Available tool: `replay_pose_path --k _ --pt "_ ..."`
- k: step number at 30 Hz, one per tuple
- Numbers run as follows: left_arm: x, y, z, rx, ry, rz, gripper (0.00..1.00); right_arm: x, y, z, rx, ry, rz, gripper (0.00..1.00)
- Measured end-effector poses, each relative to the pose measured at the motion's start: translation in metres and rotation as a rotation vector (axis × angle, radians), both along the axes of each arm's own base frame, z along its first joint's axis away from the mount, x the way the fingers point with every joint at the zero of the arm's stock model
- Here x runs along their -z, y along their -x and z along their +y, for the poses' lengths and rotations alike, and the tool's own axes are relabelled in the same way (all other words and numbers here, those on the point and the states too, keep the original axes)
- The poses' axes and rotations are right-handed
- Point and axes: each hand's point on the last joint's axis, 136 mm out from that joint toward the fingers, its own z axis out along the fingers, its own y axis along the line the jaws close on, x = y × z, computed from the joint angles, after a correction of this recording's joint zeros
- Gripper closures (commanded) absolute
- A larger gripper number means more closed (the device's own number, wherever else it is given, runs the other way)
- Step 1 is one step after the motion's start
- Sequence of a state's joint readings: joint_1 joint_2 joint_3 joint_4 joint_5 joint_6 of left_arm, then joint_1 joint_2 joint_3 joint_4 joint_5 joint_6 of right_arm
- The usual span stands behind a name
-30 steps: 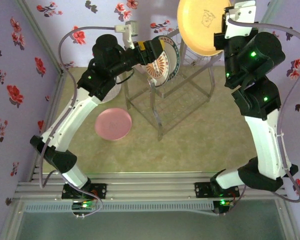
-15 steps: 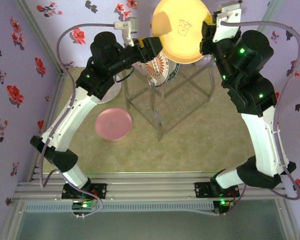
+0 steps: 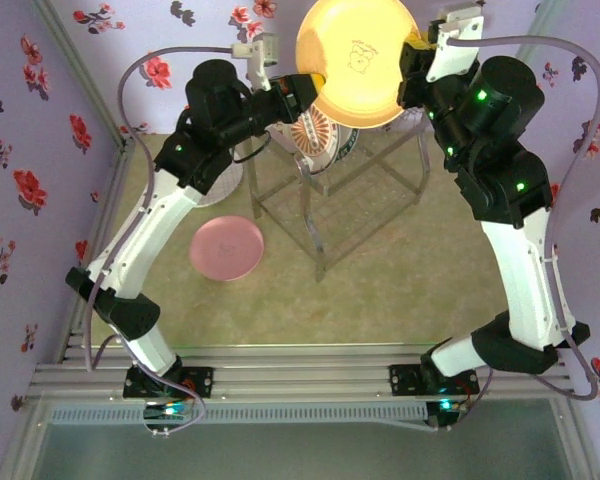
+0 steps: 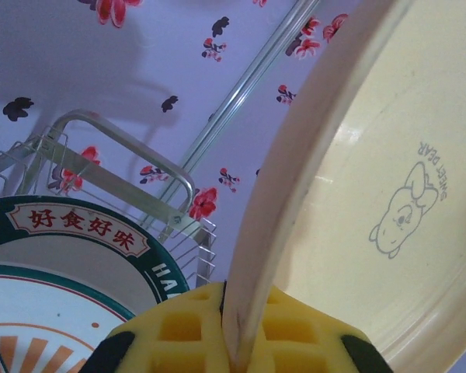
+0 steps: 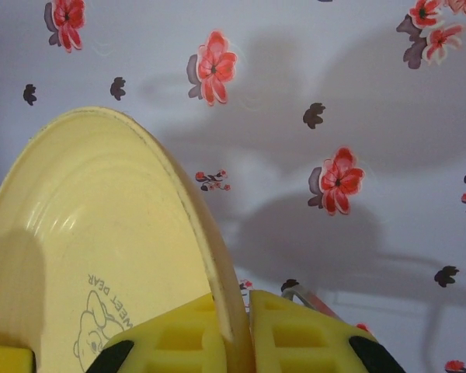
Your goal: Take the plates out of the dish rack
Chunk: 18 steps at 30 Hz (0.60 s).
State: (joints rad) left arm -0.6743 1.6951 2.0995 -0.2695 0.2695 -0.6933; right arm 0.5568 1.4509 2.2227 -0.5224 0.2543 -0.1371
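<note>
Both tools grip the yellow plate (image 3: 358, 60), held aloft above the dish rack (image 3: 420, 165): left tool (image 3: 302, 92) clamps its left rim, right tool (image 3: 412, 72) its right rim. The left arm is nearer the pink plate (image 3: 227, 247) on the tabletop (image 3: 380, 290).

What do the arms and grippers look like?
White links, black joint housings, green LEDs, looping grey cables on the left arm and right arm. Yellow waffle-grid pads with black corners on the left gripper and right gripper.

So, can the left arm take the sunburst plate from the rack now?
Probably not yet: the left gripper is shut on the yellow plate, which the right gripper also holds. The sunburst plate stands close by.
</note>
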Motion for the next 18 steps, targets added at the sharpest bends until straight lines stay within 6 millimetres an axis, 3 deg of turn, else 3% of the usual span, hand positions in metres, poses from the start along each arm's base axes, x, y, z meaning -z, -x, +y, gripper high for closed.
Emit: replay_pose_path --k 4,5,9,12,18 --pt "0.000 0.000 0.002 0.000 0.009 0.012 1.00 0.000 0.000 0.001 -0.015 -0.008 0.003 1.00" --pt "-0.001 0.000 0.003 -0.001 0.012 0.015 1.00 0.000 0.000 0.002 -0.020 -0.010 0.004 0.94" --pt "-0.004 -0.001 0.012 -0.005 0.026 0.035 1.00 0.001 0.000 0.009 -0.062 -0.030 0.012 0.57" --pt "-0.007 -0.004 0.023 -0.024 0.040 0.055 1.00 0.003 0.002 0.019 -0.113 -0.036 0.025 0.37" --pt "-0.014 -0.010 0.064 -0.096 0.075 0.092 1.00 0.006 0.008 0.036 -0.215 -0.016 0.030 0.23"
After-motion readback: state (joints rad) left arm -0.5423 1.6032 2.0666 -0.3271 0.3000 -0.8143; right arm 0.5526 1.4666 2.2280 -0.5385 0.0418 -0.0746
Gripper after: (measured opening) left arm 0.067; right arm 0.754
